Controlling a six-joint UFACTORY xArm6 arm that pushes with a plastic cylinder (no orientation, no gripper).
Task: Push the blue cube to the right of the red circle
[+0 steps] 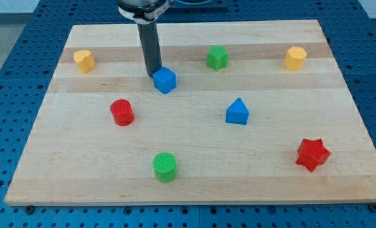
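The blue cube (pixel 165 80) sits on the wooden board (pixel 194 177), above and to the right of the red circle (pixel 122 113), a short red cylinder left of centre. My tip (pixel 152 76) is the lower end of the dark rod that comes down from the view's top. It stands at the cube's upper left side, touching or nearly touching it.
A yellow block (pixel 84 61) lies at the upper left and another yellow block (pixel 295 57) at the upper right. A green star (pixel 217 57) lies at top centre, a blue triangle (pixel 237 112) right of centre, a green cylinder (pixel 165 166) at the bottom, and a red star (pixel 312 154) at the lower right.
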